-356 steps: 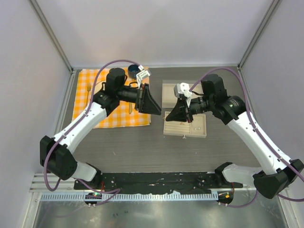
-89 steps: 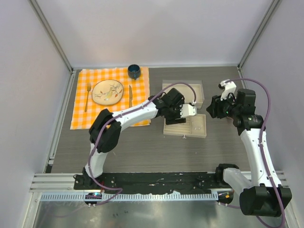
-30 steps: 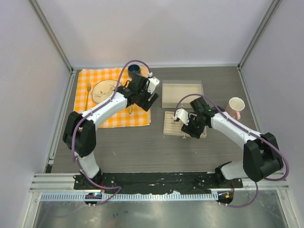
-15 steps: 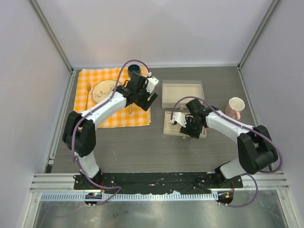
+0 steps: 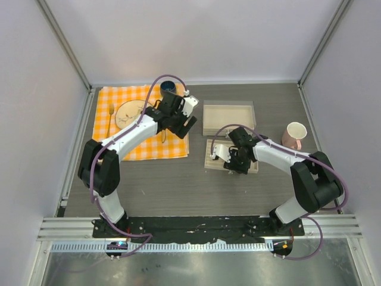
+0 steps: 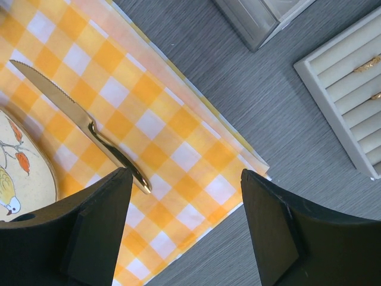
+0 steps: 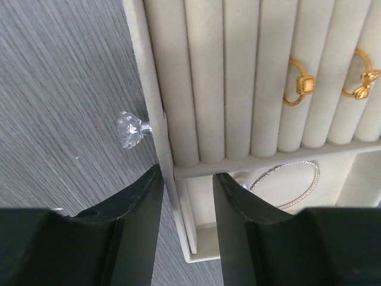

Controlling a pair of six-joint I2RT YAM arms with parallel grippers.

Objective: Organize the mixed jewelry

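A ridged beige tray [image 5: 253,165] lies mid-table. In the right wrist view two gold rings [image 7: 297,83] sit in its padded rolls, and a thin silver hoop [image 7: 287,183] lies in the compartment below them. My right gripper [image 7: 186,176] is open and low, and its fingers straddle the tray's front wall [image 7: 153,71] next to a crystal knob [image 7: 130,128]. In the top view it [image 5: 229,158] is over the tray's near edge, about the middle. My left gripper [image 6: 186,179] is open and empty above the corner of the checked cloth [image 6: 149,125]; the top view shows it [image 5: 189,123] there too.
A deeper beige box [image 5: 228,118] stands behind the tray. A pink mug [image 5: 293,134] is at the right. On the cloth [image 5: 119,149] are a plate [image 5: 128,113], a fork [image 5: 111,116], a knife [image 6: 89,128] and a blue bowl [image 5: 168,88].
My right gripper has slid left and nearer along the tray to its front wall by the knob. The left arm has hardly moved.
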